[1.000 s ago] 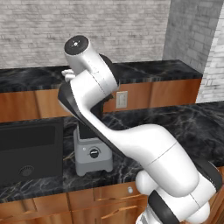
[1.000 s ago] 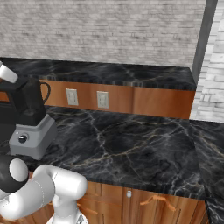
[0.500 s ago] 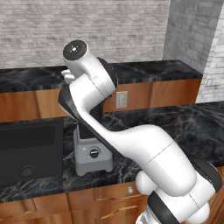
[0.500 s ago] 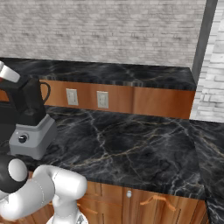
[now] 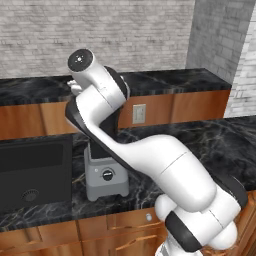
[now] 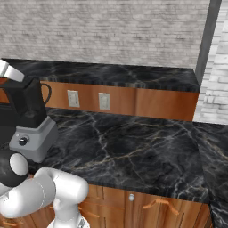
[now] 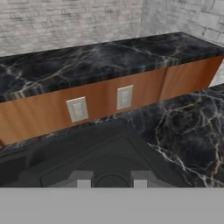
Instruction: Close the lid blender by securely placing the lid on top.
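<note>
Your jaws (image 7: 108,180) hang directly over the low black rounded-square lid (image 7: 103,159), which spreads out right beneath the two small light grey fingertips (image 7: 81,178). The tips stand apart from each other with a gap between them, and the lid's round raised centre sits in that gap; whether the tips touch the lid's top you cannot tell from here.

The countertop blender with its boxy grey base, round black dial and tall black tapered jar (image 5: 106,176) stands straight below the jaws on the black marble desk (image 6: 133,147). In the left base view your white arm covers most of the jar, leaving the grey base and dial in sight. In the right base view the blender (image 6: 33,129) shows at the left edge with its jar and side handle upright, and the top of the jar reaches up to the white hand there. The lid's dark colour merges with the jar's, so whether it is fully seated on the rim you cannot tell.

Beyond the jaws, the wooden back panel carries two pale wall outlets (image 7: 124,97) side by side, and above them runs a raised black marble ledge (image 7: 87,61) under a grey brick wall (image 7: 65,17). Off to one side of the blender, a dark sink (image 5: 31,172) is set into the desk.
</note>
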